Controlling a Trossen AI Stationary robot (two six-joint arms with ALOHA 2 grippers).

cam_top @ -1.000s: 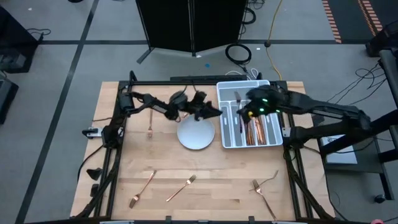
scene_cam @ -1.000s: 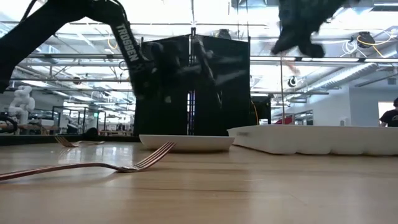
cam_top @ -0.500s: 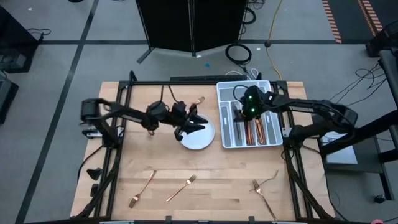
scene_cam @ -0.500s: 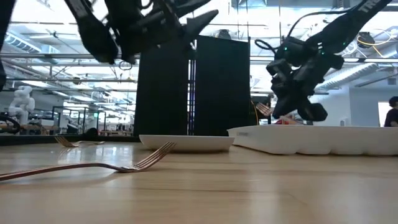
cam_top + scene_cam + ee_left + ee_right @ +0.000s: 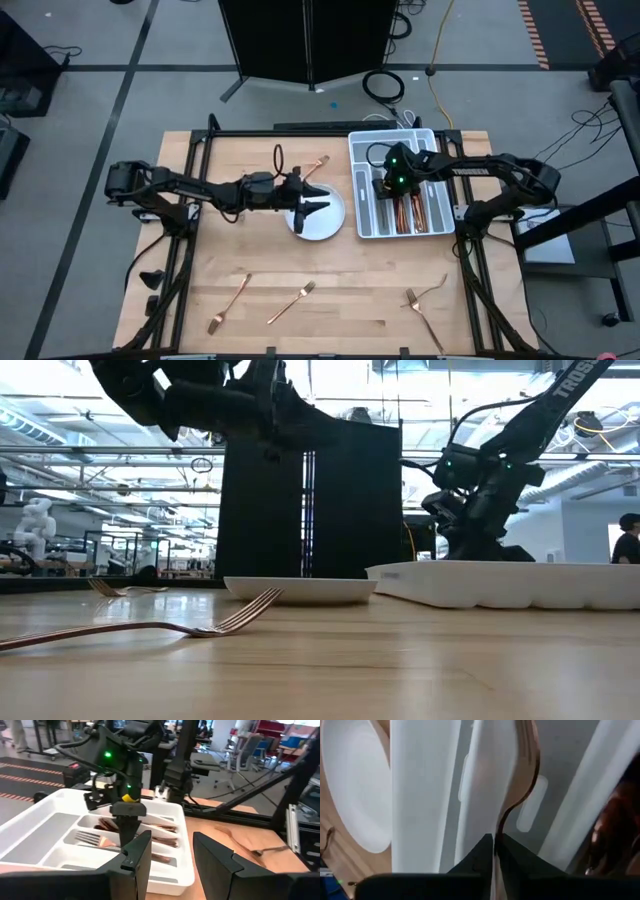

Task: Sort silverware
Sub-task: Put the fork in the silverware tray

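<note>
Copper fork (image 5: 517, 780) pinched by its handle between the near-closed fingers of the right gripper (image 5: 381, 188), down inside a narrow compartment of the white cutlery tray (image 5: 437, 226); tines lying in the slot in the left wrist view, more copper pieces (image 5: 410, 212) stacked in the compartments next over

Left gripper (image 5: 318, 201) hovering over the round white plate (image 5: 328, 226) just beside the tray, fingers (image 5: 134, 855) spread apart, holding nothing

Elsewhere on the wooden table (image 5: 350, 290): one fork (image 5: 316, 162) beyond the plate, near the tray's far corner; three forks (image 5: 293, 301) well apart from the tray along the near edge, one with a second piece crossing it (image 5: 427, 311); one of them lying close in the low view (image 5: 150, 628)
</note>
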